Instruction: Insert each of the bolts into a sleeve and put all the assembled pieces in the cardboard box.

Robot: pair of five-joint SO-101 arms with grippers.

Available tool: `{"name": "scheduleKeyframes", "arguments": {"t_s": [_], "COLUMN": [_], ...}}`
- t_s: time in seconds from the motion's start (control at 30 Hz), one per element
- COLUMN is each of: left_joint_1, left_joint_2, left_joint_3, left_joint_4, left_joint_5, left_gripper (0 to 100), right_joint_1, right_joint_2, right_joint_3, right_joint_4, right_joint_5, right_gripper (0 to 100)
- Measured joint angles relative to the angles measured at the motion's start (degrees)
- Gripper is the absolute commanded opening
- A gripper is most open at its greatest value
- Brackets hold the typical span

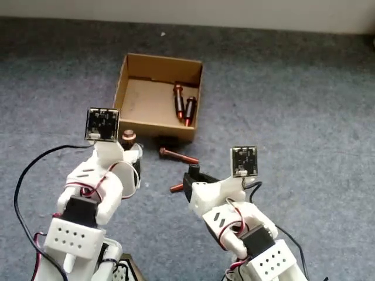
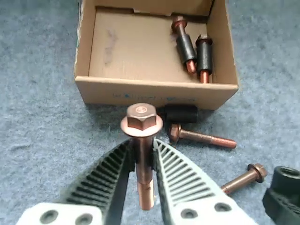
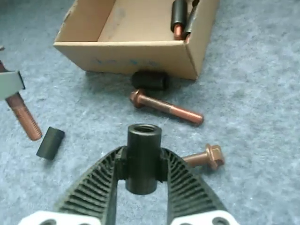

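Observation:
My left gripper [image 2: 141, 149] is shut on the shank of a copper bolt [image 2: 141, 123], held upright with its hex head up, just in front of the cardboard box [image 1: 130, 64]. My right gripper [image 3: 142, 157] is shut on a black sleeve [image 3: 143, 140] that stands upright with its bore showing. In the high view this gripper [image 1: 190, 175] sits right of the left one [image 1: 131, 153]. Two assembled pieces [image 1: 183, 104] lie inside the box against its right wall. Two loose bolts [image 3: 166, 107] [image 3: 205, 158] lie on the carpet between the box and the right gripper.
One spare black sleeve [image 3: 150, 80] lies against the box's front wall. Another black sleeve [image 3: 50, 143] rests on the grey carpet [image 1: 304, 105] near the left gripper's bolt. Open carpet spreads to the right of the box.

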Motion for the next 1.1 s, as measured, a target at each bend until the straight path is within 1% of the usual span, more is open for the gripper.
{"name": "scheduleKeyframes", "arguments": {"t_s": [0.07, 0.2, 0.27, 0.4, 0.53, 0.67, 0.97, 1.1], "left_joint_1": [0.1, -0.2, -0.1, 0.2, 4.5, 9.8, 11.2, 13.0], "left_joint_2": [-4.9, -14.7, -18.8, -24.8, -26.5, -26.6, -27.2, -27.2], "left_joint_3": [0.9, 1.1, 1.1, 1.1, 1.1, 1.1, 1.1, 1.1], "left_joint_4": [0.0, -1.4, -3.1, -6.8, -7.6, -7.6, -7.7, -7.7], "left_joint_5": [0.0, 0.0, 0.0, 0.0, 0.0, 0.0, -0.2, -0.3], "left_gripper": [1, 1, 1, 1, 1, 1, 1, 1], "right_joint_1": [-2.0, -5.5, -6.7, -8.4, -10.1, -10.5, -10.6, -10.6], "right_joint_2": [0.0, -0.1, -0.1, -0.3, -0.1, -0.1, -0.1, -0.1], "right_joint_3": [0.1, 3.2, 5.6, 8.4, 8.4, 8.4, 8.4, 8.4], "right_joint_4": [-0.9, -7.0, -12.0, -25.2, -35.9, -40.4, -41.4, -41.4], "right_joint_5": [2.1, 10.4, 14.9, 24.4, 31.6, 33.1, 33.3, 33.3], "right_gripper": [0.5, 0.5, 0.5, 0.5, 0.5, 0.5, 0.5, 0.5]}}
